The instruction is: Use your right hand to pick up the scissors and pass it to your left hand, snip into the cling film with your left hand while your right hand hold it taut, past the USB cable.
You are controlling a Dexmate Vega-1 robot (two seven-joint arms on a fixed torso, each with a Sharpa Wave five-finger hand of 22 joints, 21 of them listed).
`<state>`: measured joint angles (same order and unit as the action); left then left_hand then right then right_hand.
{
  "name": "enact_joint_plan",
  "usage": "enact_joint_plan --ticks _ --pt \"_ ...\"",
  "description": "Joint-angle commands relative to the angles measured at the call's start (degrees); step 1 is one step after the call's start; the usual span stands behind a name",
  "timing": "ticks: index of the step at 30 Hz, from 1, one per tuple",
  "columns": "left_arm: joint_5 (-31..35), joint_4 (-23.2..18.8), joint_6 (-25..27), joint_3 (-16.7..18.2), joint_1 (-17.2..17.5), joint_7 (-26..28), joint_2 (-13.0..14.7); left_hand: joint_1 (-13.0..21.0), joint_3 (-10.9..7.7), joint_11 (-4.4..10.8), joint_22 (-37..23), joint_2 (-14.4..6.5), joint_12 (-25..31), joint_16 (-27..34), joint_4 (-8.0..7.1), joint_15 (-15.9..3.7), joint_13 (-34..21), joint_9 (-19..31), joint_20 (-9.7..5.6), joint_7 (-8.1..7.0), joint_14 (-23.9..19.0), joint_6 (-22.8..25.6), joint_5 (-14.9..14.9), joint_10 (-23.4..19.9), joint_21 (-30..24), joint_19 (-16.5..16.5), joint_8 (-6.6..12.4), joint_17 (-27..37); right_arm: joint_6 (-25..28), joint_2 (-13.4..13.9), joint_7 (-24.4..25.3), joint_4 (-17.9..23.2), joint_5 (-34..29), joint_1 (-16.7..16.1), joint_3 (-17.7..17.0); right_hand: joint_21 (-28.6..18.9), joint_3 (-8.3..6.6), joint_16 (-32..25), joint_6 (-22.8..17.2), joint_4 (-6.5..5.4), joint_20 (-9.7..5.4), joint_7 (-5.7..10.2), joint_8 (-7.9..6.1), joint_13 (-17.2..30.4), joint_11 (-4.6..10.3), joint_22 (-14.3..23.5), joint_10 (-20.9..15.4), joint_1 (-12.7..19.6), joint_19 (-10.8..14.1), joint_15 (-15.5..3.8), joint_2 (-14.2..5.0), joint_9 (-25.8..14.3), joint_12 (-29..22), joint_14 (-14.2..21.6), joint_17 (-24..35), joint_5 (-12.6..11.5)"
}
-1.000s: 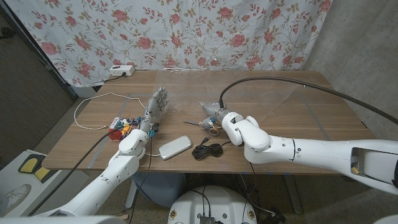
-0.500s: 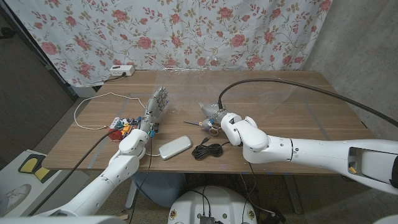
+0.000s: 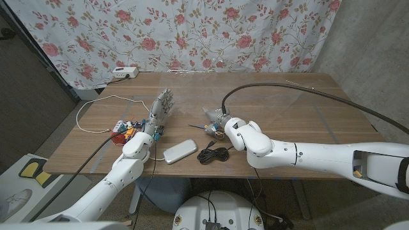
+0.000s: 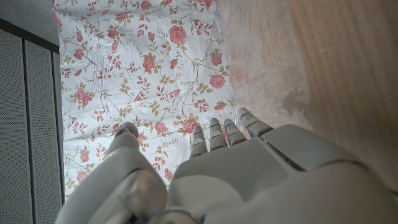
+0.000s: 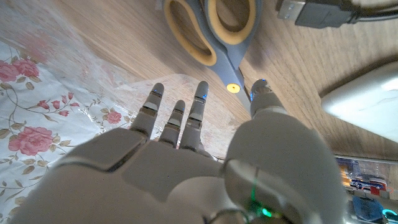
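The scissors [image 3: 209, 130], with yellow-lined blue handles [image 5: 208, 28], lie on the wooden table [image 3: 300, 121] near its middle. My right hand [image 3: 216, 117] hovers just over them with fingers spread [image 5: 200, 99] and holds nothing. A coiled black USB cable [image 3: 215, 153] lies in front of the scissors, and its plug [image 5: 311, 12] lies beside the handles. Clear cling film [image 5: 93, 68] covers the wood beyond my right fingers and shows faintly in the left wrist view [image 4: 267, 74]. My left hand [image 3: 162, 107] stands upright to the left, fingers apart and empty.
A silver flat device [image 3: 179, 151] lies left of the cable. Small colourful items [image 3: 124, 130] sit by my left wrist. A white cord [image 3: 96, 102] runs at the left, a power strip [image 3: 125, 72] sits at the back left, and a floral curtain [image 3: 192, 32] hangs behind.
My right hand and forearm have slid a little to the left over the scissors. The left hand has stayed where it was.
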<state>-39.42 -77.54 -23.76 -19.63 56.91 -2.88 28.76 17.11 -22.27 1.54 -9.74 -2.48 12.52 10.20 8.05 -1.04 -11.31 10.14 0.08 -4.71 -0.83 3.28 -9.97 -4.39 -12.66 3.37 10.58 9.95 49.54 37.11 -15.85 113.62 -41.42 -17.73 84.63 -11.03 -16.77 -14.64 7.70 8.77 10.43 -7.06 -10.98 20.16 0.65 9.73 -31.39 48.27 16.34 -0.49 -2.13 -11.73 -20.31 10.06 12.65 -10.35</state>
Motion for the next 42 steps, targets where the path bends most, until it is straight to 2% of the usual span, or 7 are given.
enact_joint_plan --ticks 1,11,25,29,35,38,42 --pt "-0.4 0.4 0.0 0.1 -0.4 0.0 -0.3 0.1 0.0 -0.57 -0.3 -0.6 0.0 0.3 0.13 -0.33 -0.2 0.1 -0.13 0.16 0.1 0.0 -0.2 -0.3 0.1 0.0 0.12 0.1 0.0 -1.1 -0.2 -2.1 -1.4 0.5 0.7 -0.1 -0.21 0.0 -0.1 0.06 -0.03 0.02 -0.51 0.3 0.06 0.1 -0.8 0.6 0.4 -0.29 0.17 -0.2 -0.5 0.6 0.3 -0.1" --pt "-0.7 1.4 -0.3 0.0 -0.7 -0.5 -0.7 0.1 0.02 -0.33 -0.3 -0.6 0.0 0.3 0.12 -0.23 -0.2 0.1 0.12 0.14 0.2 0.0 -0.2 -0.2 0.3 0.0 0.09 0.1 -0.3 -1.7 -0.5 -3.6 -1.4 0.9 1.2 -0.1 -0.05 -0.1 -0.6 -0.17 -0.06 0.4 -0.75 0.4 0.16 0.1 -1.9 0.4 0.5 -0.39 0.18 -0.2 -1.0 1.2 0.4 0.0" --pt "-0.6 2.6 -0.3 -0.3 -1.4 -0.8 -1.3 0.1 -0.02 -0.41 -0.2 -0.7 0.0 0.3 0.12 -0.29 -0.2 0.1 -0.4 0.32 0.2 0.0 -0.2 -0.2 0.4 0.4 0.1 0.1 -0.9 -2.2 -0.6 -5.0 -1.5 1.1 1.7 -0.1 0.06 -0.7 -1.8 -0.34 -0.28 1.11 -1.21 0.6 1.74 0.1 -5.0 0.2 0.8 -1.28 -0.07 -0.2 -2.4 2.8 0.6 0.0" --pt "-0.5 2.7 -0.3 -0.3 -1.6 -0.8 -1.3 0.1 -0.02 -0.45 -0.2 -0.7 0.0 0.3 0.12 -0.26 -0.2 0.1 -0.35 0.31 0.2 0.0 -0.2 -0.2 0.4 0.4 0.1 0.1 -1.0 -2.3 -0.6 -5.2 -1.6 1.1 1.8 -0.1 0.08 -0.9 -2.2 -0.25 -0.5 3.16 -1.31 0.8 2.7 0.1 -5.7 0.4 1.0 -1.6 -0.07 -0.1 -2.9 3.5 0.6 0.0" --pt "-0.6 2.8 -0.2 -0.3 -1.7 -0.8 -1.4 0.1 0.0 -0.37 -0.2 -0.7 0.0 0.3 0.12 -0.22 -0.2 0.1 -0.24 0.33 0.2 0.0 -0.2 -0.1 0.6 0.4 0.11 0.1 -1.5 -2.1 0.0 -5.1 -1.8 0.9 1.8 -0.1 0.08 -1.0 -2.3 -0.21 -0.74 3.18 -1.31 0.9 3.8 0.1 -6.5 0.5 1.2 -2.09 -0.13 -0.1 -3.3 4.0 0.7 -0.1" --pt "-0.6 3.0 -0.3 -0.3 -1.7 -0.9 -1.5 0.1 0.01 -0.41 -0.2 -0.7 0.0 0.3 0.12 -0.22 -0.3 0.1 -0.16 0.27 0.2 0.0 -0.2 -0.2 0.6 0.3 0.11 0.1 -1.7 -2.0 0.0 -5.0 -1.8 0.8 1.8 -0.1 -0.06 -1.1 -2.8 -0.01 -0.86 3.36 -1.41 1.1 5.08 0.1 -9.2 1.0 1.3 -3.03 -0.29 -0.1 -4.6 4.6 0.7 -0.1" --pt "-0.6 3.3 -0.4 -0.4 -1.9 -1.0 -1.7 0.1 0.02 -0.41 -0.2 -0.7 0.0 0.3 0.12 -0.22 -0.3 0.1 -0.09 0.28 0.2 0.0 -0.2 -0.1 0.7 0.3 0.11 0.1 -2.1 -1.9 -0.5 -5.0 -1.9 0.9 2.2 0.0 -0.23 -1.0 -2.8 0.17 -0.95 4.04 -1.34 1.6 6.73 0.1 -9.8 1.6 1.3 -3.75 -0.5 -0.2 -5.4 4.8 0.8 -0.2"
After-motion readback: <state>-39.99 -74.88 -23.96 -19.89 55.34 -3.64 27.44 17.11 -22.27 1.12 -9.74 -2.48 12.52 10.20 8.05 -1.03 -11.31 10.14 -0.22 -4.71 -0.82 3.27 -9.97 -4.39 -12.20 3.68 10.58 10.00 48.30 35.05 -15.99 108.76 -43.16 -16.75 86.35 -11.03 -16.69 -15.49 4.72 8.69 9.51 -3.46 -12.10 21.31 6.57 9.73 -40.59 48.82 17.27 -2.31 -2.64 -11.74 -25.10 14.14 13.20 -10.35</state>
